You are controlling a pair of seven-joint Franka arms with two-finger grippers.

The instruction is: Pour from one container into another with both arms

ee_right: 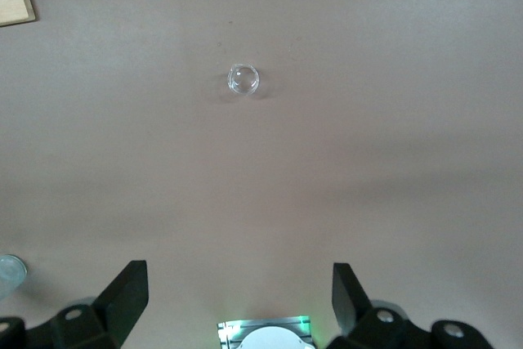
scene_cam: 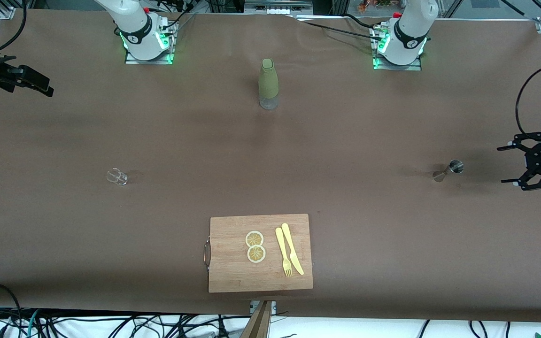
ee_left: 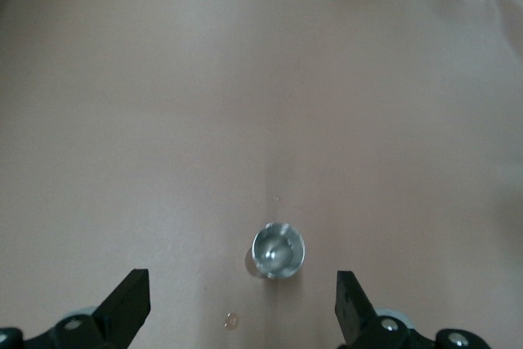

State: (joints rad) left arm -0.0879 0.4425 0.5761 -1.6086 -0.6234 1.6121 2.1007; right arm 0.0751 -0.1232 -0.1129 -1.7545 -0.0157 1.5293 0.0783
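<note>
The right gripper [scene_cam: 40, 87] is being held with jaws spread over its worktop [scene_cam: 64, 225] end. The small clear glass [scene_cam: 116, 176] and steel hourglass-shaped jigger [scene_cam: 448, 170] are standing apart, ungripped, fitting either pre-pour or post-pour. The left gripper [scene_cam: 517, 164] is likewise being held spread.

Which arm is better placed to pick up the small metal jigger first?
The left. The open left gripper hangs beside the steel double-cone jigger at its end of the table, with the jigger between its fingers in its wrist view. The open right gripper waits at the right arm's end.
</note>
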